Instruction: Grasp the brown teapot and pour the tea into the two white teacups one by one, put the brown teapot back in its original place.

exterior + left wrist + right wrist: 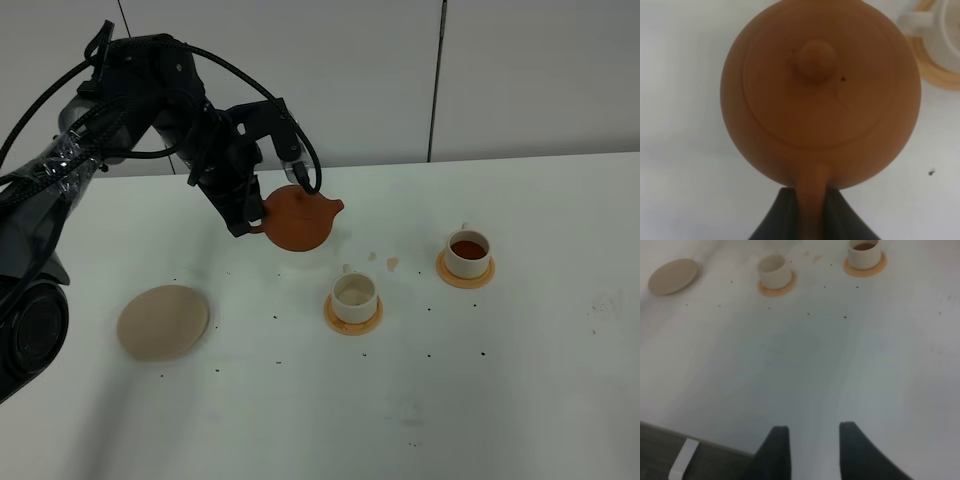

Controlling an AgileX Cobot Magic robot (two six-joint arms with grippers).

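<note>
The flat, round beige saucer [163, 322] lies nearest on the white desk [520, 400]. Beyond it, to the right, the left hand [252, 218] is clamped on the loop handle of the teapot [297, 220] and holds it clear of the desk, just behind and left of the nearer cup [354, 296]. The squat pot of matte reddish clay runs handle to spout from left to right, its short spout toward the cups and its knobbed lid on. The farther cup [467, 252] holds dark tea. Both cups are smooth cream cylinders on orange coasters [352, 322]. The right hand [812, 440] hangs with its fingers apart, gripping nothing.
</note>
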